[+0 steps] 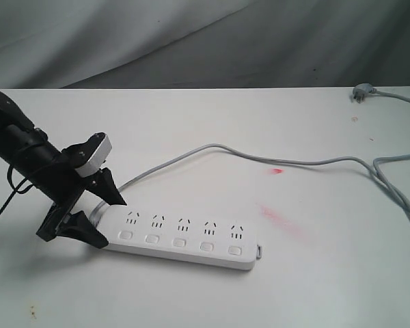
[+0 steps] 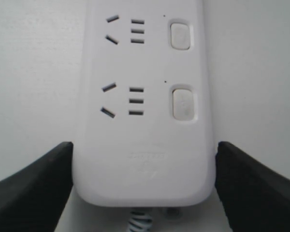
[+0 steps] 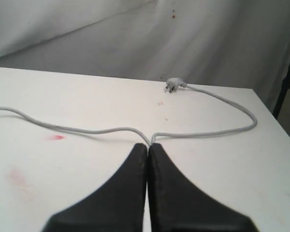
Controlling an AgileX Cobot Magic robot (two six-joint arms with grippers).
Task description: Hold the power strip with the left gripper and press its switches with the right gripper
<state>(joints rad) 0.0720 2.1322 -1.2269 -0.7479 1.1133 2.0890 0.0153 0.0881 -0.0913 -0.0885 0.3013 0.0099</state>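
Observation:
The white power strip (image 1: 184, 239) lies flat on the white table (image 1: 191, 109), its row of switches (image 1: 180, 242) along the near side. My left gripper (image 1: 109, 222) straddles its cable end, one black finger against each long side. In the left wrist view the strip (image 2: 142, 121) fills the gap between the fingers (image 2: 38, 183) of this gripper (image 2: 145, 145), and two switches (image 2: 182, 102) show. My right gripper (image 3: 148, 145) is out of the exterior view. Its fingers are pressed together with nothing between them, and it hangs over the table away from the strip.
The grey cable (image 1: 212, 147) runs from the strip's left end across the table to the right edge and loops back to the plug (image 1: 361, 92) at the far right corner. Red smears (image 1: 280, 219) mark the table right of the strip. A grey cloth backdrop hangs behind.

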